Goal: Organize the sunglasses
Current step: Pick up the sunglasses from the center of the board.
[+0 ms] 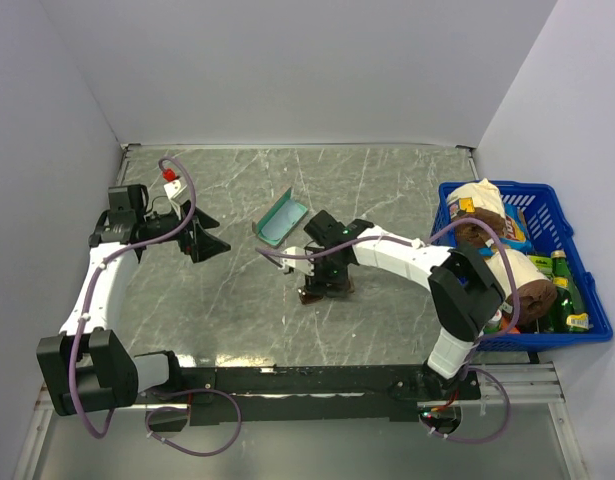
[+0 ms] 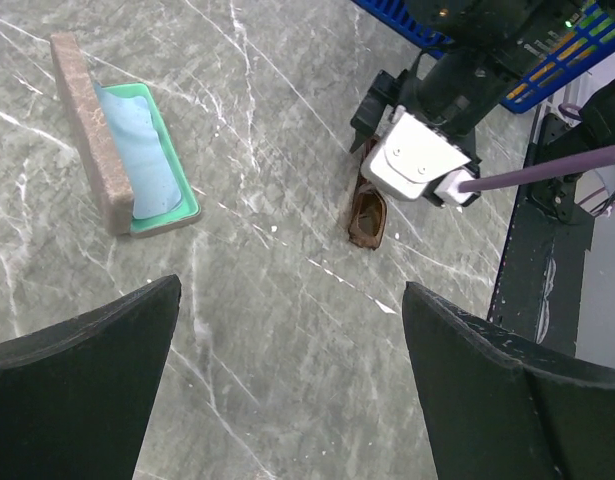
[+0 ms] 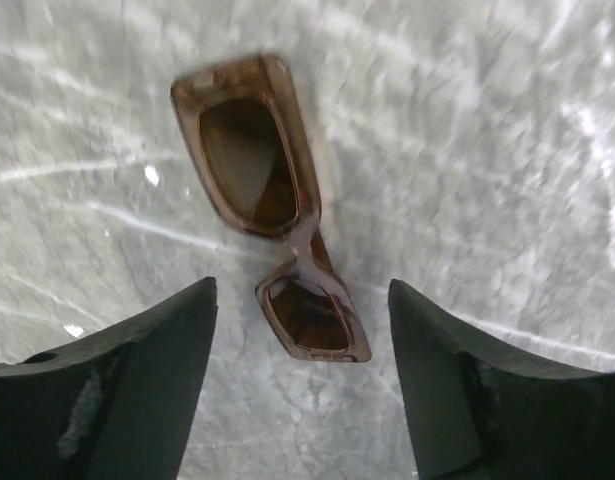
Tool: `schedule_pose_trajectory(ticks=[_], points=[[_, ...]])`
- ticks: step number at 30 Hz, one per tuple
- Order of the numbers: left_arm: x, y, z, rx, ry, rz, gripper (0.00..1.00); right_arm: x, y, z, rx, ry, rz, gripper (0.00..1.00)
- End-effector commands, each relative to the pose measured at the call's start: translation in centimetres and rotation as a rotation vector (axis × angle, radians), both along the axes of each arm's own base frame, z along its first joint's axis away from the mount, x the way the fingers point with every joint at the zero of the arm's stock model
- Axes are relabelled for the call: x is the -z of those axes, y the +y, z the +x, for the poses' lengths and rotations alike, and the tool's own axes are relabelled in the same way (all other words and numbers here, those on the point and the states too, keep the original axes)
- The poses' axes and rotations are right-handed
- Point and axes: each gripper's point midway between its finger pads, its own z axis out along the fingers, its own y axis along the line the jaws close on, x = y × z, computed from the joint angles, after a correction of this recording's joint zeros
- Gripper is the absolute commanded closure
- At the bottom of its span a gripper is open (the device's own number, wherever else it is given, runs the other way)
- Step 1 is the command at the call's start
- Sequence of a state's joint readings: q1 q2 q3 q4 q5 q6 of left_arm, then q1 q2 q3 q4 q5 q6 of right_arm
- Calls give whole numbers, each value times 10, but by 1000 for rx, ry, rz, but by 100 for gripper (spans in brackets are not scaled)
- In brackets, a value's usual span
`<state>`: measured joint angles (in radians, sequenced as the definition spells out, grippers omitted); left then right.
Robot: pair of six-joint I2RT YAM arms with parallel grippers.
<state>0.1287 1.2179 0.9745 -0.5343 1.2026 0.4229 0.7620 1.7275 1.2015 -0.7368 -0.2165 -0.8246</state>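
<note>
One sunglasses (image 3: 272,205) lens lies between the right tool's (image 3: 302,290) spread fingers (image 3: 137,390).

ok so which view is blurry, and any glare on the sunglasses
Right wrist view: smeared, the sunglasses and the veins of the table are soft; no bright glare on the lenses. Left wrist view: sharp, small white glints on the table. Top view: even light, faint shadows.

An open case (image 1: 281,222) lies on the grey marbled surface (image 1: 387,180). Its grey-brown lid stands on edge beside a green-lined tray holding a light blue cloth (image 2: 137,150). Well apart, at the right edge, a blue basket (image 1: 572,245) is crammed with green bottles (image 1: 565,292) and wrapped packages.
</note>
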Motion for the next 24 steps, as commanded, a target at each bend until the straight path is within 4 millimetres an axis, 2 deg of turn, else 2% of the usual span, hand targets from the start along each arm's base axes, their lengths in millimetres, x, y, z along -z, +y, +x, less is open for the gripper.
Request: schedule_pose_trajectory(ticks=[1, 7, 13, 20, 24], points=[[-8, -1, -2, 9, -56, -2, 3, -16, -3, 14, -34, -92, 58, 21], [-8, -1, -4, 10, -63, 2, 4, -12, -9, 15, -62, -83, 83, 17], [-8, -1, -3, 8, -69, 4, 4, 3, -12, 18, -94, -112, 71, 13], [-6, -1, -4, 13, -63, 1, 4, 14, -16, 19, -97, -133, 61, 14], [-6, -1, -4, 14, -64, 0, 3, 19, -18, 20, -103, -148, 49, 18]])
